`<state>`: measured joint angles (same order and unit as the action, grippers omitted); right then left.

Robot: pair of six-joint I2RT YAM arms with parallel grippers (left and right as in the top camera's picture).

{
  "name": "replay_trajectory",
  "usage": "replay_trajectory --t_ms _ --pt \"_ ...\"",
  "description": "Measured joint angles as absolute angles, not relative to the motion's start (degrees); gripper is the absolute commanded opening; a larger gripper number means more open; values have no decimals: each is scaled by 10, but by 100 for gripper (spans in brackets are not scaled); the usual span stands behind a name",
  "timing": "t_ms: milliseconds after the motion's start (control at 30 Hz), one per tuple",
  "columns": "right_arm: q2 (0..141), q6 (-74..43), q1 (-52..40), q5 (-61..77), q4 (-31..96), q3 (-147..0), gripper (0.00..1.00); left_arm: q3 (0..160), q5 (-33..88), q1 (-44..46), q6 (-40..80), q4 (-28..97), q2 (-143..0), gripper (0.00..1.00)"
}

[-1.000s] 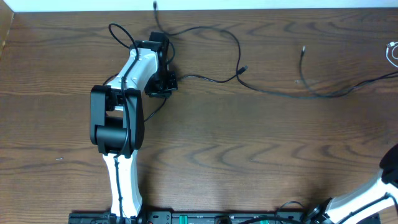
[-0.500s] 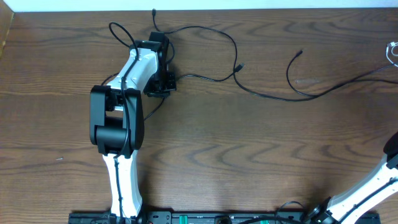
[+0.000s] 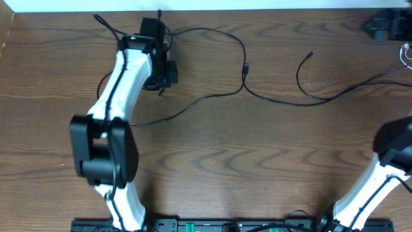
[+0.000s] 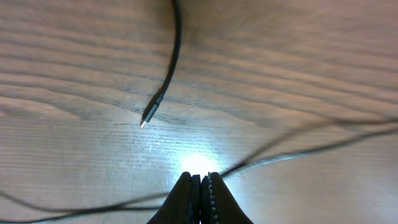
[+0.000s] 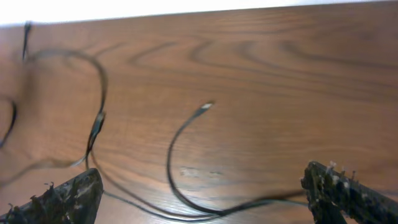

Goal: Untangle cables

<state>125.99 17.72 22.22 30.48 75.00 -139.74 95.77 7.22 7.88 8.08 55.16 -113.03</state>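
Obs: right hand (image 5: 202,177) released, empty; black cable's plug end (image 5: 205,107) lies straight ahead of it, far from left hand (image 4: 200,178), clenched, grip unclear.

Soft, even overhead light on the wooden table (image 3: 257,161), faint shadows, white glare spot in the left wrist view, black cable (image 4: 273,160) there blurred, right wrist view's left edge smeared.

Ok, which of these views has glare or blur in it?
Left wrist: white glare on the table just above the shut left pincer, one cable crisp, the others smeared. Right wrist: soft throughout, worst at its left edge. Overhead: evenly lit, the moving arms blurred.
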Motion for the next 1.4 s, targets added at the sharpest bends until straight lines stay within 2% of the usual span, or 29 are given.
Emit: replay_trajectory --t_ms 267,667,1400 --pt "1260 223 113 247 766 -1378 99 958 85 79 76 566 -1075 8" --pt "1262 273 -19 224 669 -1175 97 958 91 79 77 572 -1075 7" --pt "1262 261 -170 148 525 -971 84 958 91 79 77 573 -1075 7"
